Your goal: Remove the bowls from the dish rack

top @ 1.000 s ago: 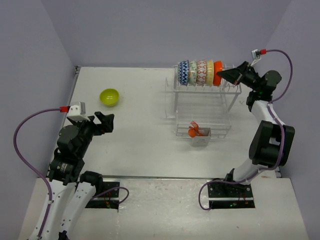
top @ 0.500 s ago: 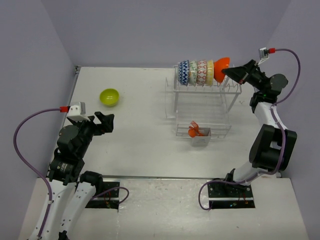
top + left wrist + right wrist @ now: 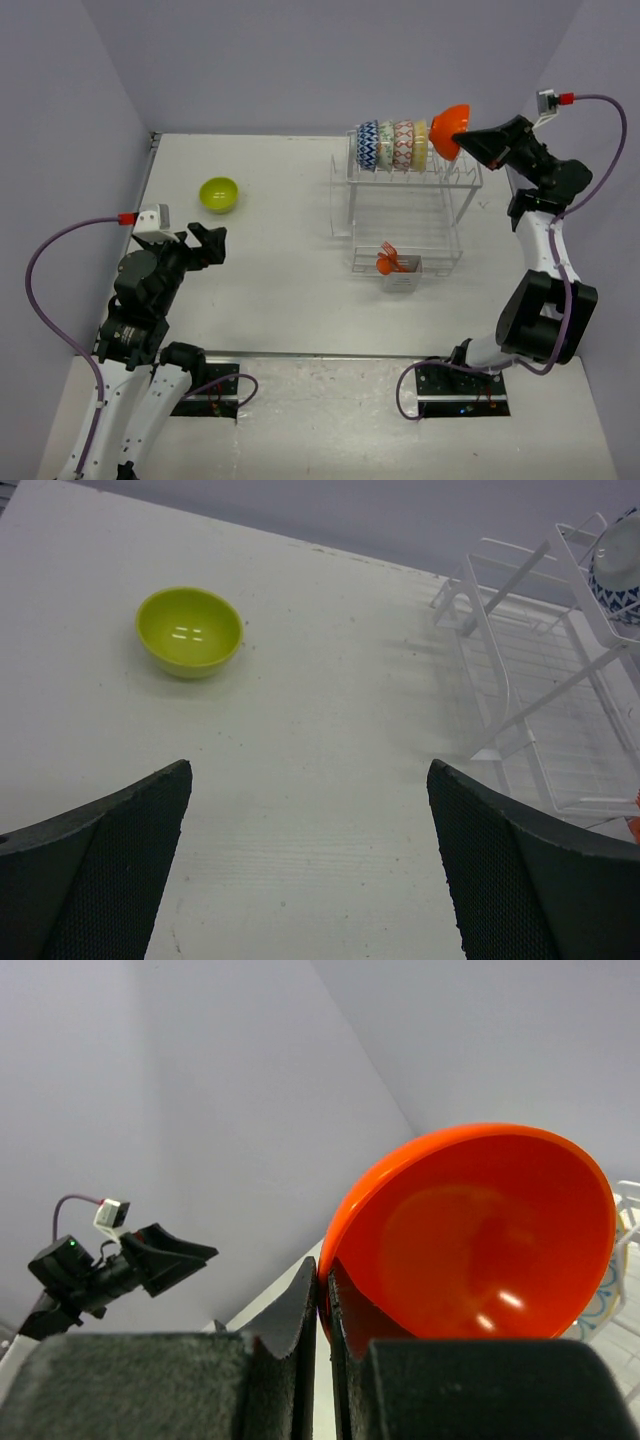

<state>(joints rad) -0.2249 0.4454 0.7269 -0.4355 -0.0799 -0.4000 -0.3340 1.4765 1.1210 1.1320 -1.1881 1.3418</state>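
Top external view: right jaws shut thin on the rim of the orange bowl (image 3: pixel 450 127) – tilted, mouth turned toward the arm, held up at the right end of the dish rack (image 3: pixel 415 178), just beside the pale yellow bowl (image 3: pixel 420 146); contact between the two impossible to tell. Slotted on edge along the top row: blue-white zigzag bowl (image 3: pixel 368 146), green-white bowl (image 3: pixel 386 146), red-pink bowl (image 3: pixel 403 146), then the pale yellow. Orange utensils (image 3: pixel 388 262) standing in the white caddy (image 3: pixel 403 281) at the rack's near side. Left jaws spread wide, gripping nothing, poised over the bench (image 3: pixel 280 280) – lime-green bowl (image 3: pixel 219 194) upright on it beyond them, well apart from the rack.
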